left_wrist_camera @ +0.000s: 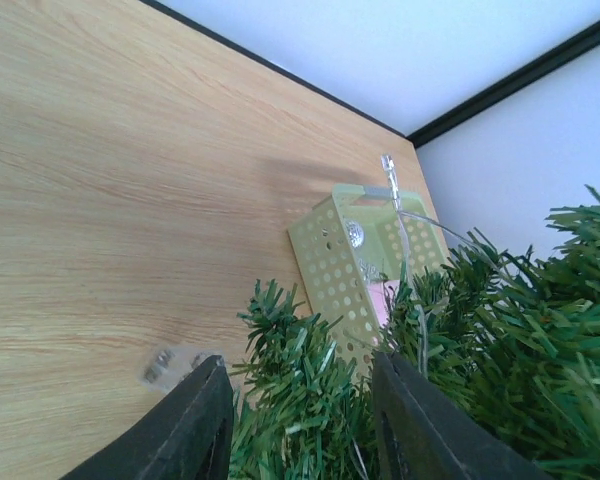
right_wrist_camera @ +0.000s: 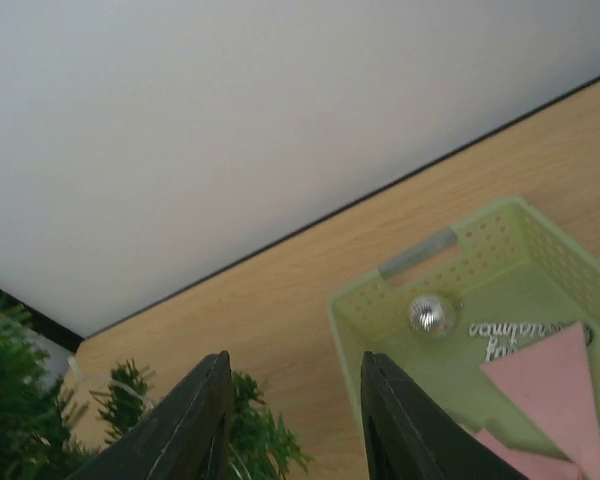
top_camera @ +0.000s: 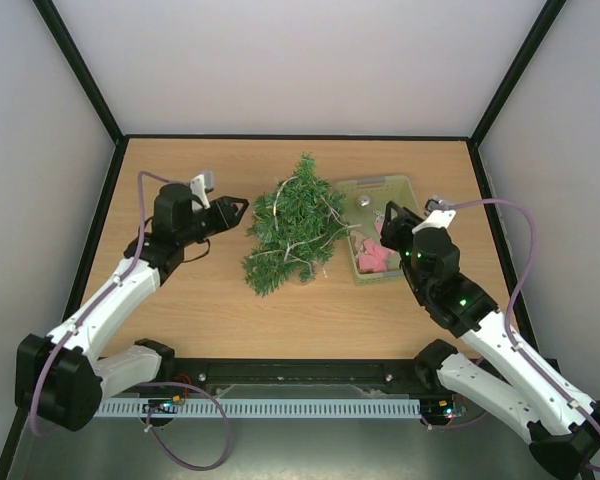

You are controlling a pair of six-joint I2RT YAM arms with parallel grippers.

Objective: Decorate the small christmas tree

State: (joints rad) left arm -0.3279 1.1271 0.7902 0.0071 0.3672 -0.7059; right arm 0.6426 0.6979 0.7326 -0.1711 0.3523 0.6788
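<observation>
The tree [top_camera: 295,228] is sitting mid-surface, left of the basket [top_camera: 375,181]. Left pincer [top_camera: 242,213] is gaping at its branches, gripping nothing. Right pincer [top_camera: 384,222], partly open and empty, is hovering by the basket; the silver ball [top_camera: 363,201] is off to one side of it.

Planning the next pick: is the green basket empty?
Not empty: the basket holds a silver ball and pink pieces.

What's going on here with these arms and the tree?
Two robot arms are decorating a small dark green bristly artificial Christmas tree on a wooden table. The left gripper is open at the tree's branches, holding nothing. The right gripper is open and empty by a pale green perforated plastic basket that holds a silver ball and pink pieces.
</observation>
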